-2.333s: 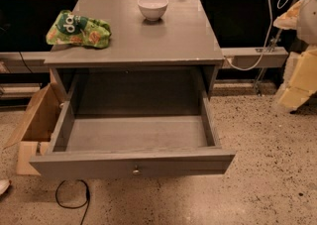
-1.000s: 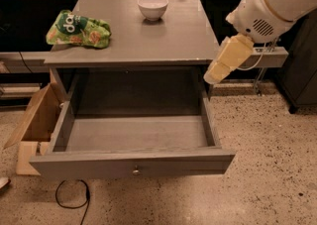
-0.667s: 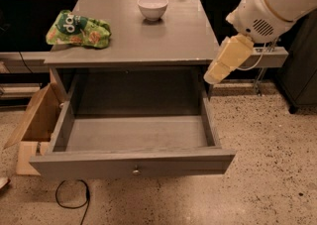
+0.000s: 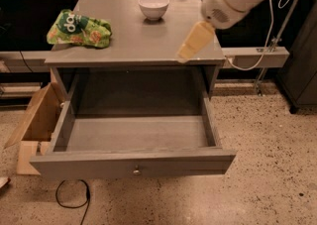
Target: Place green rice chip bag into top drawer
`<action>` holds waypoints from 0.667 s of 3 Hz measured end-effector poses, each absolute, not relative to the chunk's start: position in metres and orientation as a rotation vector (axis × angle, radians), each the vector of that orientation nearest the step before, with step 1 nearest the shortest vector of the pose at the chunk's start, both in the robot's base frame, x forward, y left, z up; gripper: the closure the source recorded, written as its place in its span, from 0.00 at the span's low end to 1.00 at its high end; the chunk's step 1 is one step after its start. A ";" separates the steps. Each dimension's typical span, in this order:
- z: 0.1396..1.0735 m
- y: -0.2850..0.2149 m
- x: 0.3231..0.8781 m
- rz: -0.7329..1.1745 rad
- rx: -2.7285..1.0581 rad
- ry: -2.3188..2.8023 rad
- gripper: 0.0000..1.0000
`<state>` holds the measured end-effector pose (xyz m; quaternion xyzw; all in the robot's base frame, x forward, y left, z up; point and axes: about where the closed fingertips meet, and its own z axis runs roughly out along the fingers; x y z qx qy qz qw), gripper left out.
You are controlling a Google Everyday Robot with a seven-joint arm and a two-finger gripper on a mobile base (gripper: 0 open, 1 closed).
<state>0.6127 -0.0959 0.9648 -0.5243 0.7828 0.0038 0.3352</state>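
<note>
The green rice chip bag (image 4: 78, 29) lies crumpled at the left front of the grey cabinet top (image 4: 133, 40). The top drawer (image 4: 133, 164) is pulled open below it, with nothing in it, its small round knob at the front centre. My gripper (image 4: 194, 42) hangs over the right front part of the cabinet top, well to the right of the bag, with the white arm reaching in from the upper right. It holds nothing that I can see.
A white bowl (image 4: 153, 6) stands at the back centre of the cabinet top. A brown cardboard box (image 4: 33, 127) sits on the floor left of the drawer. A black cable (image 4: 72, 201) loops on the speckled floor under the drawer front.
The arm has come in from the right edge and moved left; the gripper is now over the cabinet top's right front. Bag, bowl and drawer have not moved.
</note>
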 end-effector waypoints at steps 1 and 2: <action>0.960 -0.044 0.666 0.048 -1.342 1.998 0.00; 0.944 0.020 0.715 0.162 -1.337 1.953 0.00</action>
